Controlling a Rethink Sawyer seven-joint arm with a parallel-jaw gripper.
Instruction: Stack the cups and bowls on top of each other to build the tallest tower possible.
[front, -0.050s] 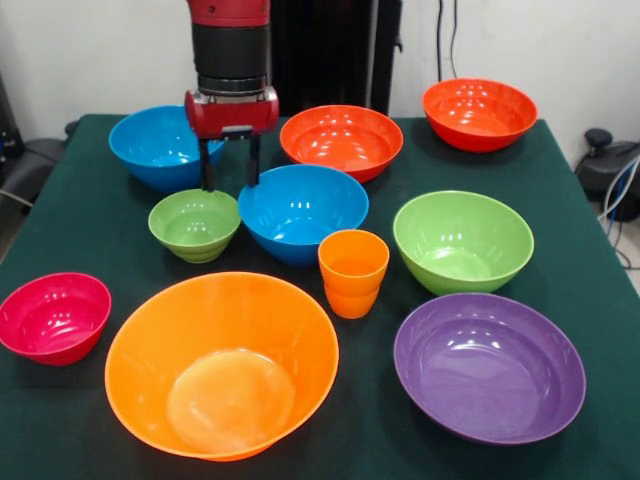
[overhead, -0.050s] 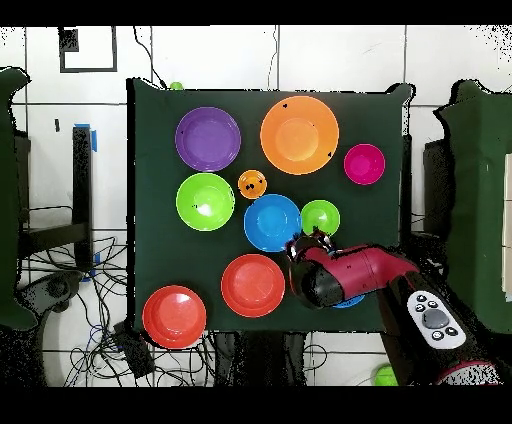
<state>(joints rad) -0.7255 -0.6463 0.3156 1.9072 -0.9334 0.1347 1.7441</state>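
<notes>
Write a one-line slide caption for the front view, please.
Sawyer gripper, jaws open, hangs between the small green bowl and a blue bowl; nothing stacked yet.

This is a robotics lab, not anyone's home. The red and black arm (front, -0.050s: 230, 60) comes down over a counter (front, -0.050s: 580, 270) draped in dark green cloth. Behind it stands a bare white wall (front, -0.050s: 560, 50) with cables hanging down it. From overhead, loose wires (overhead, -0.050s: 60, 270) tangle across a pale tiled floor (overhead, -0.050s: 330, 55), blue tape (overhead, -0.050s: 93, 138) marks one spot, and a black square outline (overhead, -0.050s: 88, 50) is marked on the tiles.
</notes>
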